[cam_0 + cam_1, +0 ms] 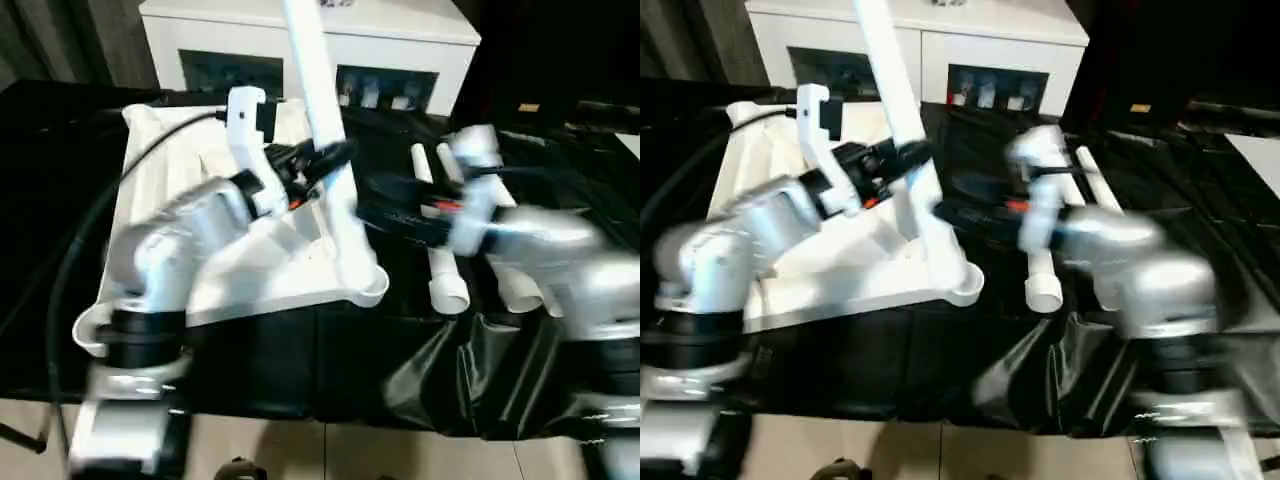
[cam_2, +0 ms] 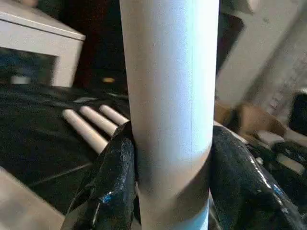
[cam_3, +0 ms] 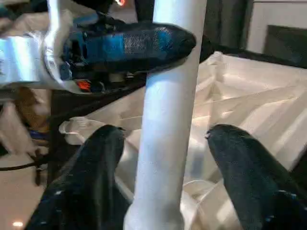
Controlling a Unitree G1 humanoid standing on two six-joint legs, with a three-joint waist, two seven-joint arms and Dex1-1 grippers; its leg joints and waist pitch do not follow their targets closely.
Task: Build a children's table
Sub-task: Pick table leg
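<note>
Left hand (image 2: pixel 170 191) is clamped tight on a leg (image 1: pixel 318 110) held in the air, out of the near corner socket (image 1: pixel 365 282) of the upside-down tabletop (image 1: pixel 170 180). Right hand (image 3: pixel 165 167) sits partly open around that leg, not touching. Three spare legs (image 2: pixel 91 124) lie nearby, so barely begun.

No text, label, brand, number or sign can be read in any of the pictures.
</note>
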